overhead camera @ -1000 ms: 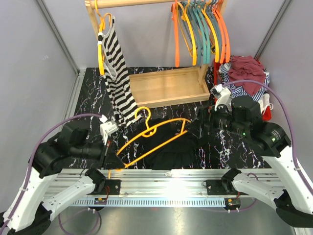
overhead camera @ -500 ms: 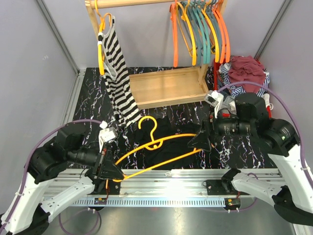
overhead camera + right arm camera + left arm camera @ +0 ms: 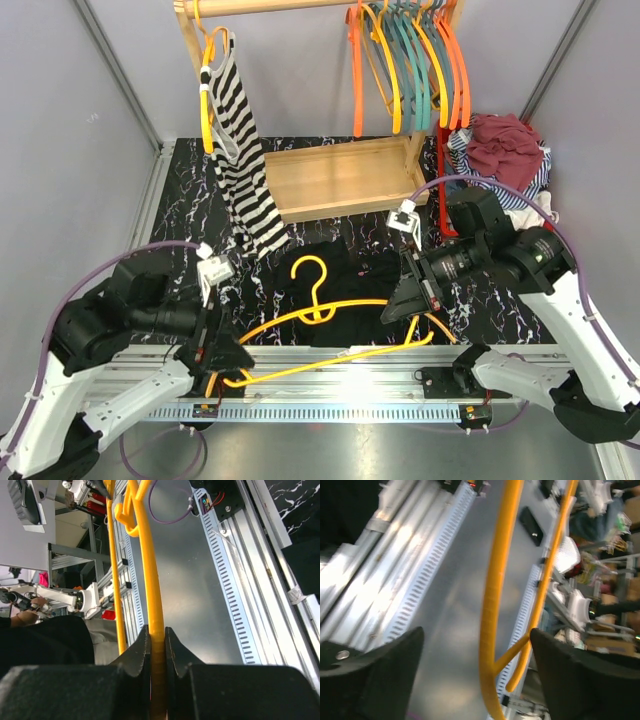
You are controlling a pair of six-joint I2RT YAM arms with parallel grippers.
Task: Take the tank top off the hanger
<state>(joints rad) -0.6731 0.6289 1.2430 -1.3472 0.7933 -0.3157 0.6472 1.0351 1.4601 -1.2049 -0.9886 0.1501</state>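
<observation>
My right hand (image 3: 157,636) is pressed together on the yellow hanger (image 3: 154,570), pinching its bar between both fingers. My left hand (image 3: 477,650) is spread wide. The hanger's bar runs through the gap, and neither finger appears to touch it. The black tank top (image 3: 335,262) lies on the tabletop (image 3: 180,215) at centre frame, beneath the hanger's hook. Its outline is hard to make out against the dark marble, and I cannot tell whether any strap hangs on the hanger.
</observation>
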